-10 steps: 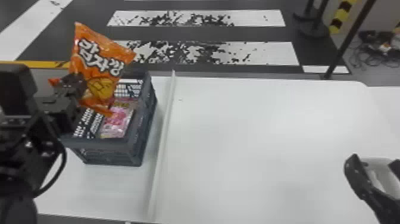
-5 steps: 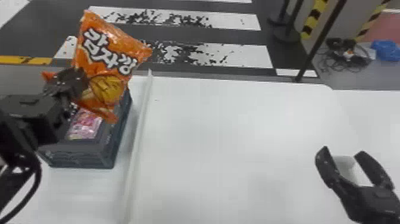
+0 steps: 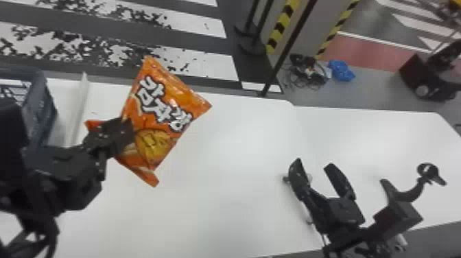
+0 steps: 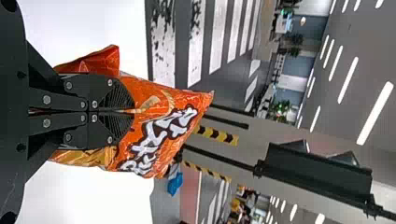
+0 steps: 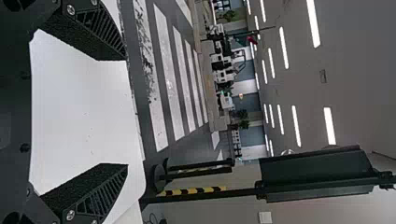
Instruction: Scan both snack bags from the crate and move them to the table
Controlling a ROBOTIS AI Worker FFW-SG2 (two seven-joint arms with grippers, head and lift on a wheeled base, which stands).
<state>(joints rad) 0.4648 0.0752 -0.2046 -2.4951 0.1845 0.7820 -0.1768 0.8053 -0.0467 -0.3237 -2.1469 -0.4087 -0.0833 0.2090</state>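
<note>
– where's the room in the head view?

– on the white table (image 3: 223, 206), a broad stretch between the orange snack bag (image 3: 178, 97) and the right gripper (image 3: 315, 164). the far edge runs behind both, with striped floor (image 3: 209, 65) beyond it.

– what's in the way?

– on the left, the dark crate (image 3: 46, 109), then a pale strip (image 3: 78, 109) standing to its right. a black curved thing (image 3: 411, 194) is just right of the right gripper. past the far edge there's a thin black pole (image 3: 291, 44), and a blue bundle (image 3: 341, 70) on the floor.

– and the arms?

– the left one comes in from the left; its gripper (image 3: 128, 132) has the snack bag by the near left part, tilted over the table, right of the strip. the right one comes up from the near side.

– left wrist view?

– table edge beyond the snack bag, and the left gripper (image 4: 133, 110) pinching the bag between its two fingers.

– right wrist view?

– table and its edge between the fingers, floor past that. the right gripper (image 5: 126, 112) is spread wide, with nothing between its pads.
</note>
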